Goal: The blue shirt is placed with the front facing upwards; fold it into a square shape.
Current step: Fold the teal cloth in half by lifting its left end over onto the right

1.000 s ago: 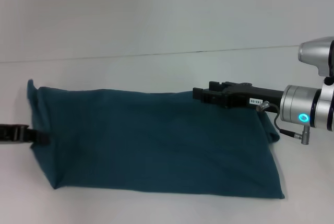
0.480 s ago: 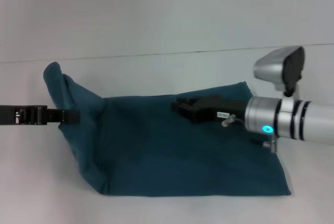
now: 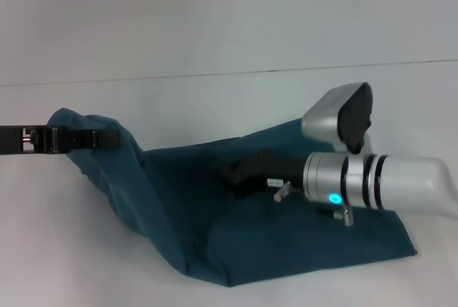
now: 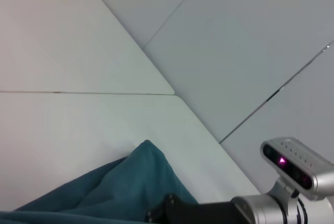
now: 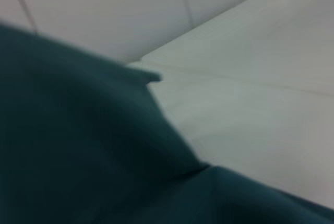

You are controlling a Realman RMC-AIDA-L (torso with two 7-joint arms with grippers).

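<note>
- On the white bench [image 3: 215, 96], the blue shirt [image 3: 236, 235] is spread as a folded band, its left end raised clear of the surface.
- That raised end is clamped by the left end effector [image 3: 107, 139], which is held above the bench's left side.
- The right end effector [image 3: 232, 173] is laid over the shirt's middle; whether it is together or apart cannot be told.
- In the left wrist view, a shirt corner [image 4: 148, 153] is seen peaked upward.
</note>
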